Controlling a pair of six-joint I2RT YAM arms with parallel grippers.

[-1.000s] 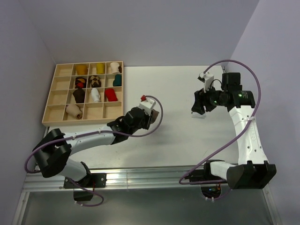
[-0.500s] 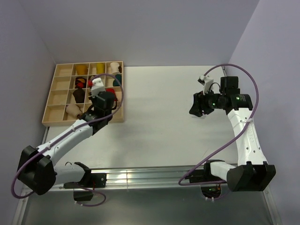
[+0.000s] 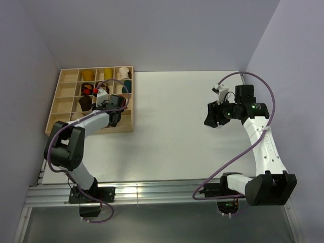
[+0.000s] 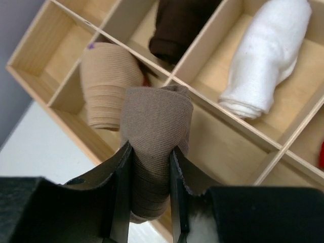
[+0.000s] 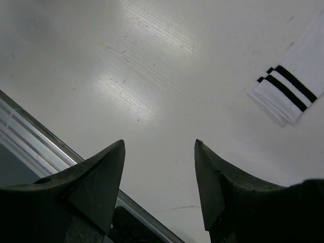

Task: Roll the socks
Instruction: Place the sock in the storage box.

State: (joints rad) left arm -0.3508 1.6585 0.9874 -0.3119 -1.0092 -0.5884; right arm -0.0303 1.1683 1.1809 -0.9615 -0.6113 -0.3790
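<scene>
Found the right tool (image 5: 159, 147) partway along the right edge of the desk (image 3: 172, 131), hanging above the bare surface with jaws spread wide and nothing between them. Noted a pale cream sock (image 5: 291, 86) with two dark stripes at the cuff, lying flat on the desk just beside that tool and clear of it; could not pick it out from the top view. Found the left tool (image 4: 148, 152) over the wooden tray (image 4: 223, 109) in the desk's far left corner, clamped on a rolled brown sock (image 4: 157, 116), with the roll's rounded end sticking out past the fingertips. Placed that roll above the tray's near row, next to the compartment with a tan roll (image 4: 106, 83); could not tell whether it touched the tray floor. Counted a dark brown roll (image 4: 177, 23) and a white roll (image 4: 266, 55) in the row behind, each in its own compartment. Made out more coloured rolls (image 3: 106, 74) in the rows toward the far edge, too small to sort
</scene>
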